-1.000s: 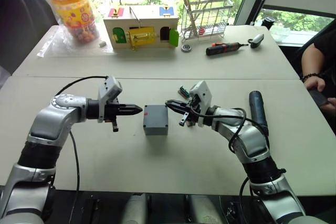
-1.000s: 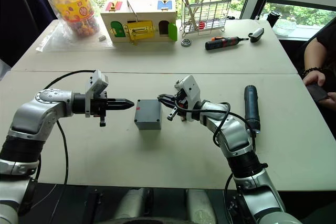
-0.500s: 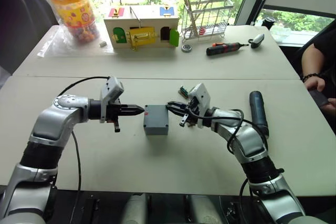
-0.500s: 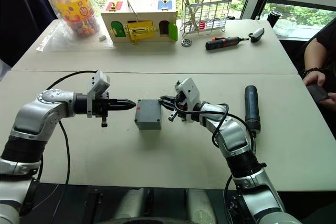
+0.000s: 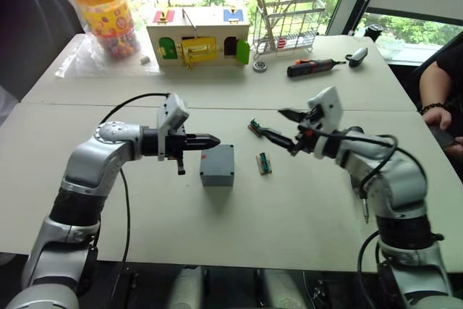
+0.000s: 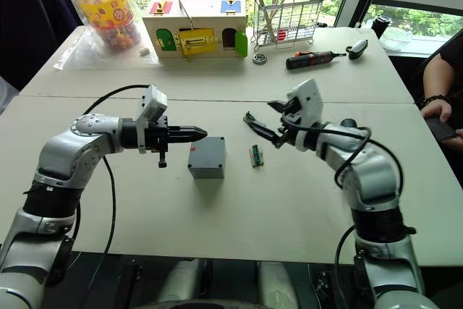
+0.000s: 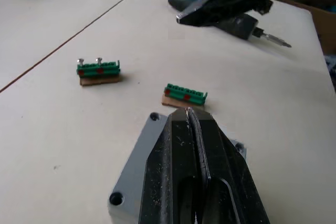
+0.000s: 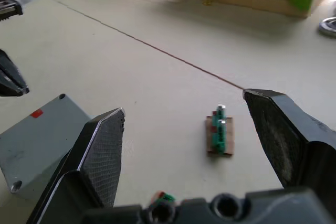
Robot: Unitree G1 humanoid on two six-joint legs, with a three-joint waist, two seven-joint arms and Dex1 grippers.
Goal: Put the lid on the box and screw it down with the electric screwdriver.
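The grey box [image 5: 217, 166] stands mid-table, a small red mark [image 8: 36, 113] on its top. The flat lid [image 7: 137, 163], with holes at its corners, lies on top of it. My left gripper [image 5: 215, 138] is shut and empty, its tip over the lid; I cannot tell if it touches. My right gripper [image 5: 273, 122] hangs open and empty, above the table to the right of the box. The dark electric screwdriver [image 7: 231, 22] lies on the table beyond the right gripper, mostly behind my right forearm in the eye views.
Two green terminal blocks [image 5: 265, 163] [image 5: 254, 125] lie right of the box. At the back stand a wooden toy house [image 5: 197, 36], a wire rack [image 5: 288, 24], a red-and-black screwdriver [image 5: 311, 69] and a bagged jar [image 5: 105, 16]. A person's hand [image 5: 438, 117] rests at the right edge.
My right gripper has opened and drawn back to the right, away from the box; a green terminal block now shows where it was. My left gripper has moved right, over the lid.
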